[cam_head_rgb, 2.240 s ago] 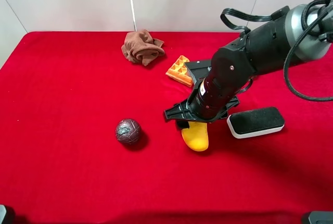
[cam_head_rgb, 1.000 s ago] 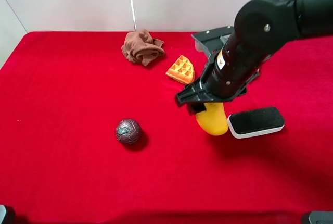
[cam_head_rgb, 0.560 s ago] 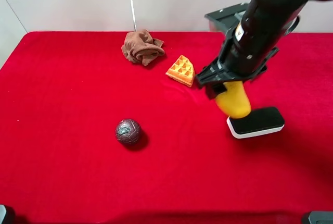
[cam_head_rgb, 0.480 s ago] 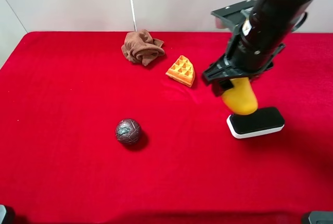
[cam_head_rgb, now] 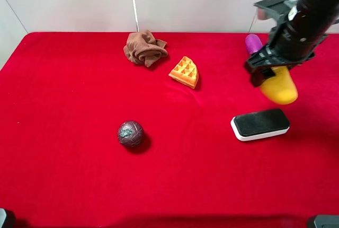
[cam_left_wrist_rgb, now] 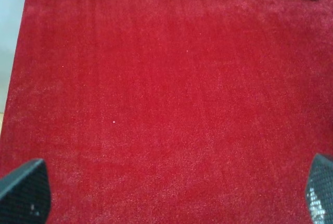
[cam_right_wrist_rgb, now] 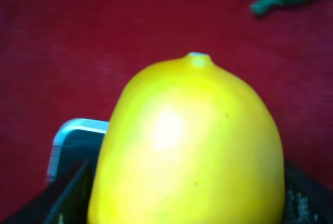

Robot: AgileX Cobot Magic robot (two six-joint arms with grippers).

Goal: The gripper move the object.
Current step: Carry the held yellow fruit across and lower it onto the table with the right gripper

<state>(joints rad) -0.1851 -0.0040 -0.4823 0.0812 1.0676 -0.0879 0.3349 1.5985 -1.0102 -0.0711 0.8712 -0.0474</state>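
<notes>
Brown cloth, waffle wedge nr it, dark ball, eraser, purple eggplant

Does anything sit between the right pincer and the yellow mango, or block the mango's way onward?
Nothing does: the right pincer is shut on the mango, lifted off the table. The eraser lies near it toward the camera, the eggplant behind the arm. Where the mango must go is not shown.

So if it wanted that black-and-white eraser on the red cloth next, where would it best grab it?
Probably across its middle, coming straight down from above. The eraser lies flat, long and narrow, so jaws closing on its two long sides span only the short width. Nothing on the red cloth touches either long side, leaving room to close.
</notes>
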